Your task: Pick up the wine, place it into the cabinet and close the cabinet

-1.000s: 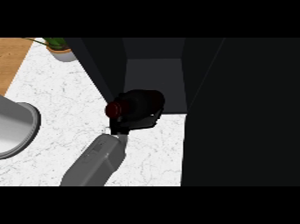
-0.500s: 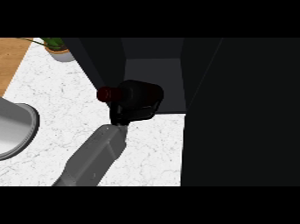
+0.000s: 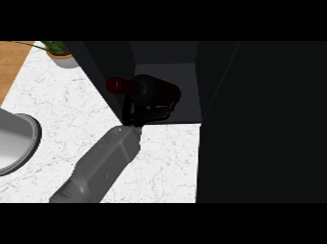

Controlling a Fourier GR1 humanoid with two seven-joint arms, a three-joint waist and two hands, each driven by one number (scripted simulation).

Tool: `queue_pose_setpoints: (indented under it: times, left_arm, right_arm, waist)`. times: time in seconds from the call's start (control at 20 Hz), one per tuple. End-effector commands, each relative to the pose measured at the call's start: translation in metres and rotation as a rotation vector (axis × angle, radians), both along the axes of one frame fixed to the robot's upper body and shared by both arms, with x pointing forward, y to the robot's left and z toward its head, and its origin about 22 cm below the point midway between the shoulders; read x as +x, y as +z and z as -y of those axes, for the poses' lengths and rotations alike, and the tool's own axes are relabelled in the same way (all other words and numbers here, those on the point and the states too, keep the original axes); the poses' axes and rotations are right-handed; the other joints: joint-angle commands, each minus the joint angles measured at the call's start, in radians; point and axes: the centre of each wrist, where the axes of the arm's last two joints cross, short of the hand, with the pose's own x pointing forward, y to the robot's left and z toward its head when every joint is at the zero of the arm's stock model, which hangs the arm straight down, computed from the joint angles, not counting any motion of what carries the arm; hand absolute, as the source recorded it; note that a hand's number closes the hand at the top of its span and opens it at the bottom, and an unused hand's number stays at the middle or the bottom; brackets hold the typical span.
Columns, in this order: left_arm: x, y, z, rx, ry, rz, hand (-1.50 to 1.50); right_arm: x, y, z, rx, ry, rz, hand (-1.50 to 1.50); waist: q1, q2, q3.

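- Far left, upper corner: wooden surface (image 3: 4,66), meeting the edge of the white marbled counter (image 3: 60,109).
- Left edge, lower down: large grey cylindrical object (image 3: 0,143), cut off by the view's border, well apart from the hand. Nature of the object not determinable.
- Top, left of centre: small potted plant (image 3: 63,59) on the counter, just beside the cabinet's left outer corner.
- Lower left to centre: grey forearm (image 3: 99,167), entering from the lower edge and angled up and to the right, ending at the cabinet's front edge.
- Centre, at the cabinet opening: wine (image 3: 121,85), seen as a dark red top projecting to the left, with the dark bottle body to its right. Body of the bottle visible above the fingers. Top lies over the cabinet's left wall. Whether the bottle rests on the cabinet floor cannot be told.
- Just below the wine: left hand (image 3: 155,97), black, fingers curled round the bottle, positioned at the mouth of the opening with the grey interior behind it.
- Centre to far right: dark cabinet (image 3: 264,119), open, filling the right side of the view. Door not separately distinguishable within the dark mass.
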Motion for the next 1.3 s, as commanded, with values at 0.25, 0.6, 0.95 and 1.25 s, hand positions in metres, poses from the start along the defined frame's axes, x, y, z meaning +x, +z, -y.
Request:
queue_pose_setpoints:
  times: [0.25, 0.6, 0.95, 1.25]
  left_arm:
    - [0.03, 0.026, -0.003, -0.025, 0.005, -0.012, 1.5]
    - [0.03, 0.021, -0.002, 0.068, 0.045, -0.052, 1.5]
    - [0.023, 0.002, -0.016, 0.053, 0.088, -0.074, 1.5]
    - [0.027, 0.007, -0.016, 0.028, 0.183, -0.021, 1.5]
  right_arm:
    - [-0.005, -0.004, 0.006, 0.006, 0.004, -0.002, -1.5]
    - [0.003, -0.01, -0.015, 0.008, 0.032, 0.023, -1.5]
    - [0.009, -0.007, 0.0, -0.003, 0.027, 0.025, -1.5]
    - [0.004, 0.001, -0.006, 0.005, 0.045, 0.024, -1.5]
  waist:
    - [0.008, -0.002, 0.001]
    - [-0.024, 0.008, 0.0]
    - [-0.032, 0.012, 0.0]
    - [-0.038, 0.012, -0.001]
